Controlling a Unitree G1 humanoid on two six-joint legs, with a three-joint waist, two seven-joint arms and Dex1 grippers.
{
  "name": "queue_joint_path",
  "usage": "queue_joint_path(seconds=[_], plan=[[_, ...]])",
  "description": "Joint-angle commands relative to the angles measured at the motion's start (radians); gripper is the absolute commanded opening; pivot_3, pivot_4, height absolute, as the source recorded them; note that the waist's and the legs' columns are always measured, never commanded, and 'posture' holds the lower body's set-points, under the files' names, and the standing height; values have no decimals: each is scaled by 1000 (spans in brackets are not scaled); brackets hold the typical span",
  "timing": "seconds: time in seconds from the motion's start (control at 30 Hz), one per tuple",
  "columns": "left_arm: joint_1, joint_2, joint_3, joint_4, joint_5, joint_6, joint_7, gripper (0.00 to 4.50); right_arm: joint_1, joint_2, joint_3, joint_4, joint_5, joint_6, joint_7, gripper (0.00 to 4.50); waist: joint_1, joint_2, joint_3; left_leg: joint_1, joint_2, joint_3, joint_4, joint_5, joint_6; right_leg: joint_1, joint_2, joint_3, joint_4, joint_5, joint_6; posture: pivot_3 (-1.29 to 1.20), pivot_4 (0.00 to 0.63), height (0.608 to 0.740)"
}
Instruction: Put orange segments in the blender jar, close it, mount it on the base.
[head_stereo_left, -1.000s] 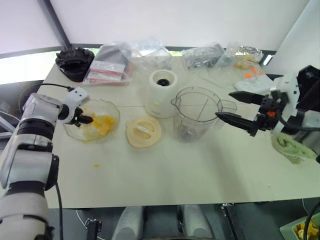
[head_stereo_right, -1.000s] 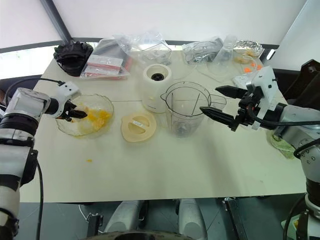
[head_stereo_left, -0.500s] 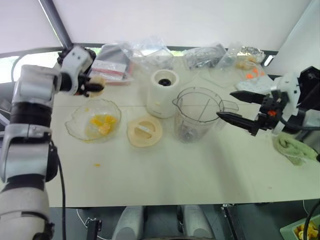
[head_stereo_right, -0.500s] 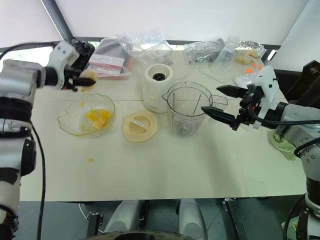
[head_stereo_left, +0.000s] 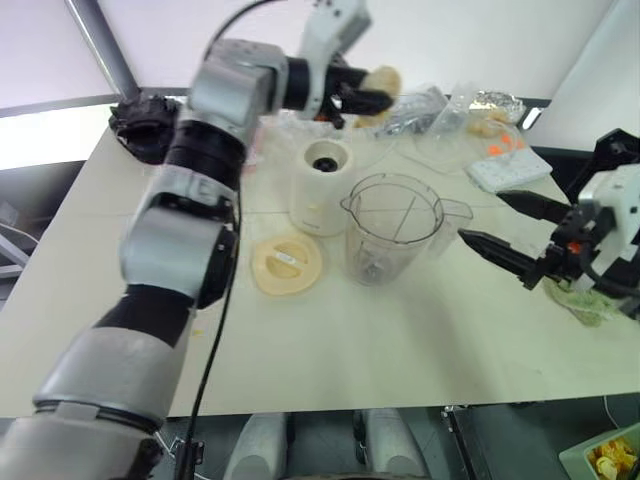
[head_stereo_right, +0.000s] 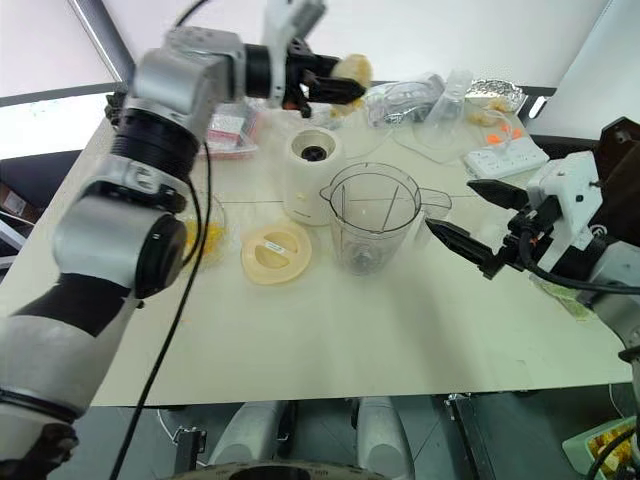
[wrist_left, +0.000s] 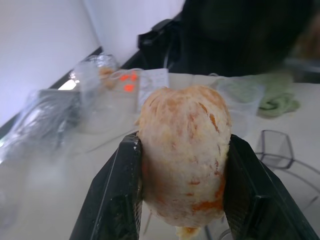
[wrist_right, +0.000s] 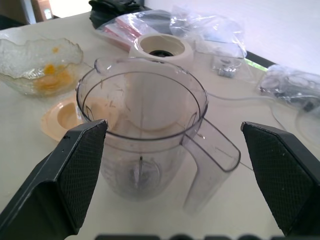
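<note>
Orange segment clamped, jar waiting open

Left hand is clamping an orange segment high above the base. Right hand is hanging with fingers wide apart, holding nothing, just beside the blender jar. The jar is standing mid-surface, open room in front.

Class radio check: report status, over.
Left end effector shut on orange segment, raised behind blender jar. Right end effector open beside jar. Jar mouth unobstructed.
</note>
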Motion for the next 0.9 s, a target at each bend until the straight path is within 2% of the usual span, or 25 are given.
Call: queue_joint_path(seconds=[0.03,0.17,0.37,0.73,0.83,0.9], plan=[[-48,-41,6,43,-10,-80,-40,1950,58,24,-122,-105,57,17,-58,4500,1,0,0,0,0,0,0,0,0,0,0,0,0,0,0,0,150,740],[-37,-66,-28,64,3,-79,-133,1950,152,56,-203,-181,102,28,-110,4500,3,0,0,0,0,0,0,0,0,0,0,0,0,0,0,0,150,740],[62,-42,-105,-14,27,-94,-326,1950,267,83,-290,-244,157,13,-162,4500,5,0,0,0,2,0,0,0,0,0,0,0,0,0,0,0,150,740],[110,-36,-126,5,43,-121,-348,1950,337,103,-274,-266,175,-45,-220,4500,8,0,0,0,2,0,0,0,0,0,0,0,-1,0,0,0,150,740],[112,-43,-112,14,39,-152,-320,2865,352,118,-258,-273,162,-65,-233,4500,7,0,0,0,2,0,0,0,0,1,0,0,-1,-1,1,0,150,740],[117,-48,-97,13,28,-171,-300,3865,366,125,-260,-284,165,-74,-245,4500,7,0,0,0,2,0,0,0,0,1,0,0,-1,-1,1,0,150,740]])
